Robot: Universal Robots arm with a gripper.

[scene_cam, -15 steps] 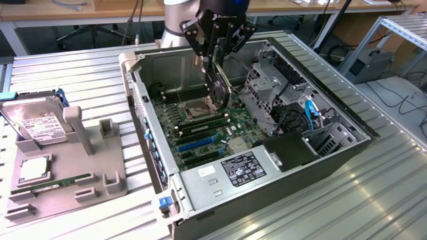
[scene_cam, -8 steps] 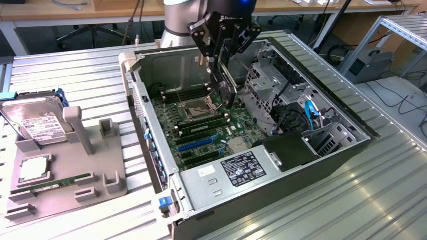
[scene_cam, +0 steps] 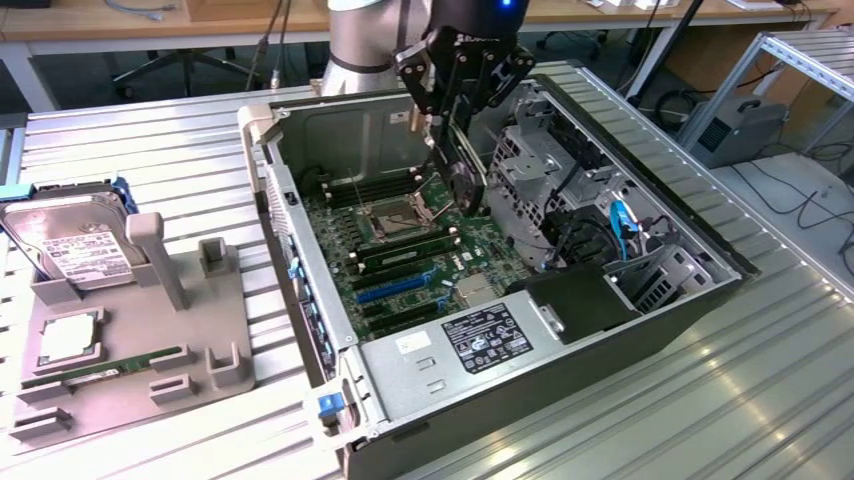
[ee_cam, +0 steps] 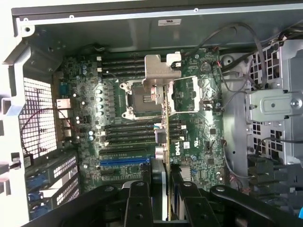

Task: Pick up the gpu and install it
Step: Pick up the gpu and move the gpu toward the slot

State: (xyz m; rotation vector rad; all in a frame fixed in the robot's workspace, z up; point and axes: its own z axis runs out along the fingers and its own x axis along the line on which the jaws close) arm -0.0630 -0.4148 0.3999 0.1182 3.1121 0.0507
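gpu (scene_cam: pixel 463 180) upright in tool (ee_cam: pixel 165 191), bracket (ee_cam: pixel 160 71) end towards far case wall

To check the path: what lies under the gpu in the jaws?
Under the gpu lies the motherboard, with CPU socket and memory slots. The card covers part of the socket.
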